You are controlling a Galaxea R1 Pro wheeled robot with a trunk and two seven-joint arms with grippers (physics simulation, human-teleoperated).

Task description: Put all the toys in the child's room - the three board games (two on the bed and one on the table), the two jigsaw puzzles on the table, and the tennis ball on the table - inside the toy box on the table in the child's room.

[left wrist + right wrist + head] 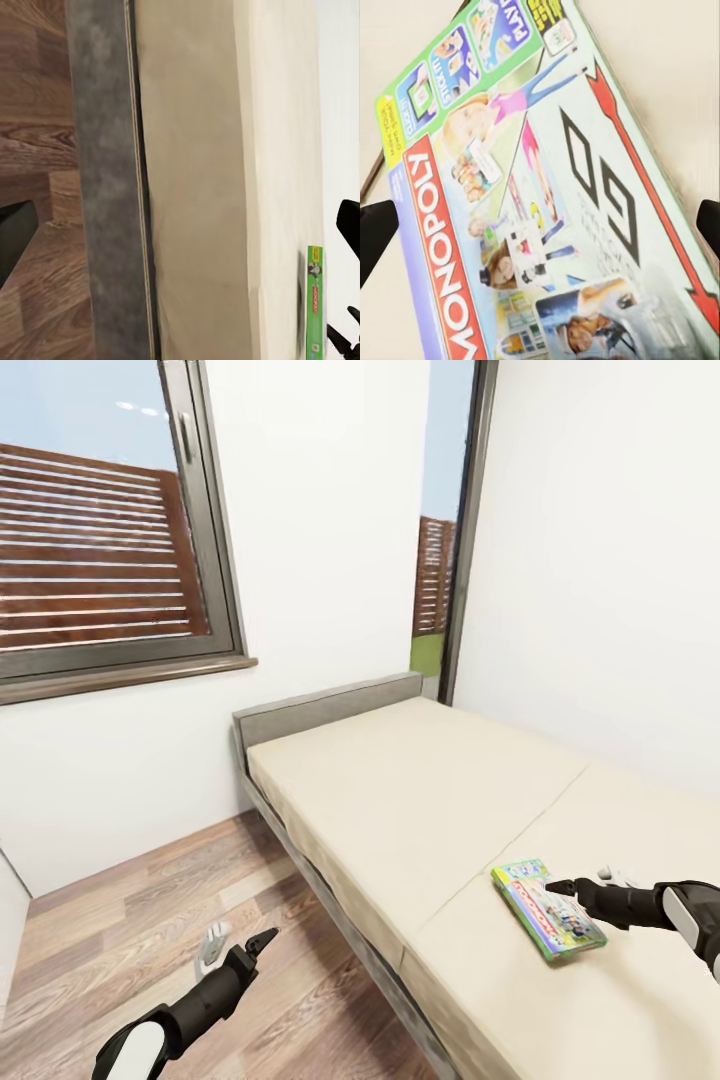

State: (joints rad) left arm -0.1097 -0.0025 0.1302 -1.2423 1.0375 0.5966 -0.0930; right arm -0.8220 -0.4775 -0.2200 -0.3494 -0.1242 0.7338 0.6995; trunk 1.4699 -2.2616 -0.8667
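- Room: white walls, a wood-plank floor [200, 880] and, at the left, a dark-framed window [110, 520] looking onto a slatted brown fence
- Left gripper [237, 948]: hangs over the floor beside the bed, its two black fingers spread apart with nothing between them
- Bed [420, 810]: cream mattress on a grey frame with a low grey headboard, running from the window wall towards the right foreground; the left wrist view looks along its grey side rail [112, 187]
- Board game [547, 909]: a flat green-edged "Monopoly" box lying on the mattress near the right foreground, seen close in the right wrist view [547, 202]
- Right gripper [590, 882]: poised just above the box's far right edge, fingers parted, their tips at either side of the box in the wrist view; not closed on it
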